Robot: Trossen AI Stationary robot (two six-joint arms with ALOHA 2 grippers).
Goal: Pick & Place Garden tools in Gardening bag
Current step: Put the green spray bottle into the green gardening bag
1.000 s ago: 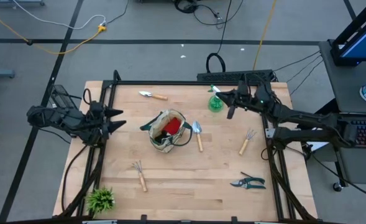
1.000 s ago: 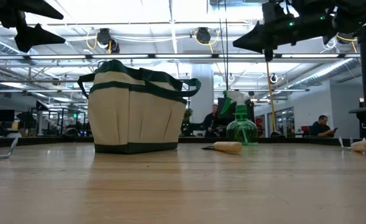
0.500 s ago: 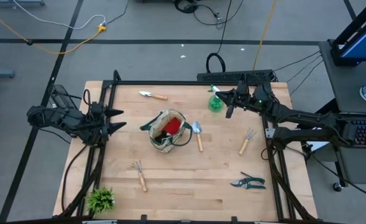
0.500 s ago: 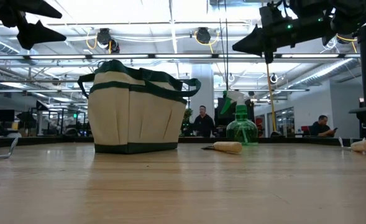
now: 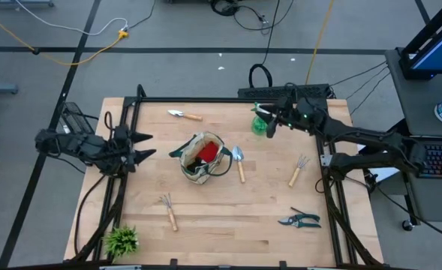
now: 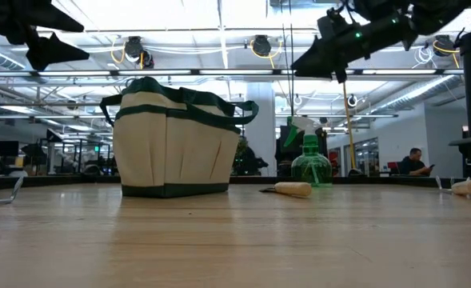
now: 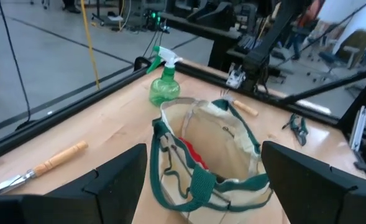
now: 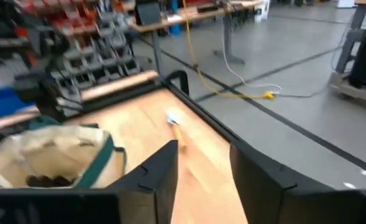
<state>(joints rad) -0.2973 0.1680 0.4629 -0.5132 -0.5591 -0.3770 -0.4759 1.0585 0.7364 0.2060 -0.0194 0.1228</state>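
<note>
A: What's the bag [image 5: 202, 157] like?
B: Beige canvas, green trim, mid-table, mouth up, red glove [image 5: 203, 154] inside.
A: Around it?
B: Trowel [image 5: 239, 161] close by at 3 o'clock, sprayer [image 5: 260, 122] at 2.
A: Grippers?
B: Right gripper [image 5: 266, 122] over the sprayer, fingers parted, holding nothing. Left gripper [image 5: 148, 145] at 9, spread wide.

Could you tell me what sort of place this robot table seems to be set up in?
Probably a large open lab or industrial workshop: the low view shows bright ceiling lights and exposed overhead pipework, a person seated at a workstation sits beyond the table, and cables trail over the bare grey floor.
</note>
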